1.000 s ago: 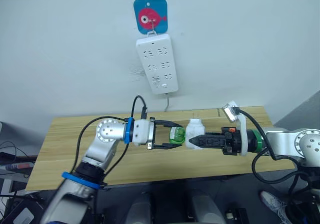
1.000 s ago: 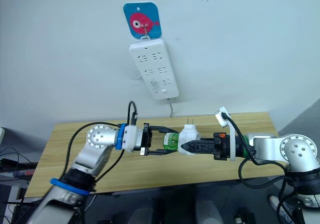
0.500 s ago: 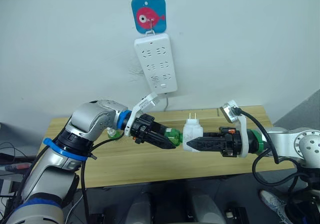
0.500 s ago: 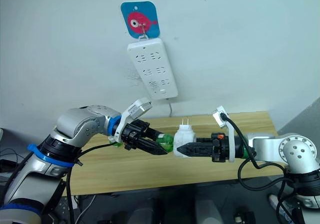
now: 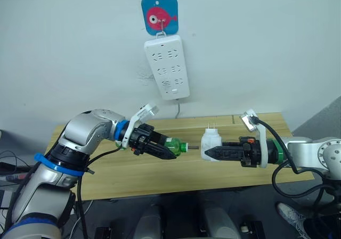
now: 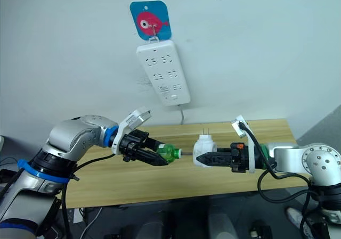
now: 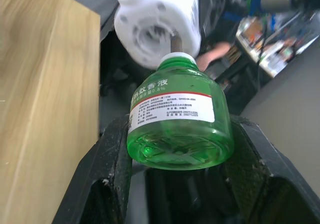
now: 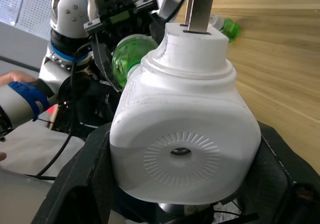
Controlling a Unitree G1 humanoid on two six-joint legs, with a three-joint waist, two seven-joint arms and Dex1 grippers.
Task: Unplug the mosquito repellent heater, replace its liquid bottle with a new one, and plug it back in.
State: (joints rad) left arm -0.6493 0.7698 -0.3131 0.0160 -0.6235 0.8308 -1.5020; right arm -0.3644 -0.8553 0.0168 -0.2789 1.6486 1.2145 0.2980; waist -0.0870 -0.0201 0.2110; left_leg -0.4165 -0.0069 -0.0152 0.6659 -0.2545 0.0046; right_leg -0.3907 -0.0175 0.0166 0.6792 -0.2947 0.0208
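One mosquito repellent heater, white, two prongs up, pinched in the right claw above the bench. One green liquid bottle, pinched in the left claw, neck just short of the heater, wick bridging the gap. One second green bottle lying on the bench beyond the right claw.

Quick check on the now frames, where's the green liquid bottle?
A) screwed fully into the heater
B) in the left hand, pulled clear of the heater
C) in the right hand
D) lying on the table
B: the left hand is shut on the green liquid bottle, with a gap and only the thin wick between its neck and the mosquito repellent heater, which the right hand holds above the table.
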